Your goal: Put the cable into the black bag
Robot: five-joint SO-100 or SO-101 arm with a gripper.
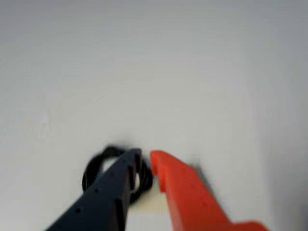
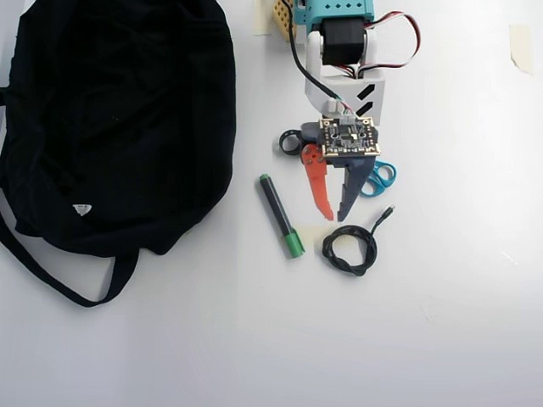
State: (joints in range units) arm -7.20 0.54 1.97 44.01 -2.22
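Note:
The cable (image 2: 349, 250) lies on the white table as a small black coil, its tail and plug pointing up right. My gripper (image 2: 335, 218) hovers just above the coil in the overhead view, its red and dark fingers slightly open with nothing between them. In the wrist view the gripper (image 1: 146, 155) has its tips a narrow gap apart. There the cable (image 1: 94, 168) sits left of the gap, partly hidden behind the dark finger (image 1: 110, 192). The black bag (image 2: 119, 119) fills the upper left of the overhead view, its strap trailing down. It is out of the wrist view.
A green-capped black marker (image 2: 282, 216) lies between bag and cable. In the overhead view, blue-handled scissors (image 2: 379, 177) poke out to the right of the gripper, and a small black ring (image 2: 291, 142) sits to its left. Tape strips (image 2: 519, 44) mark the table's upper right.

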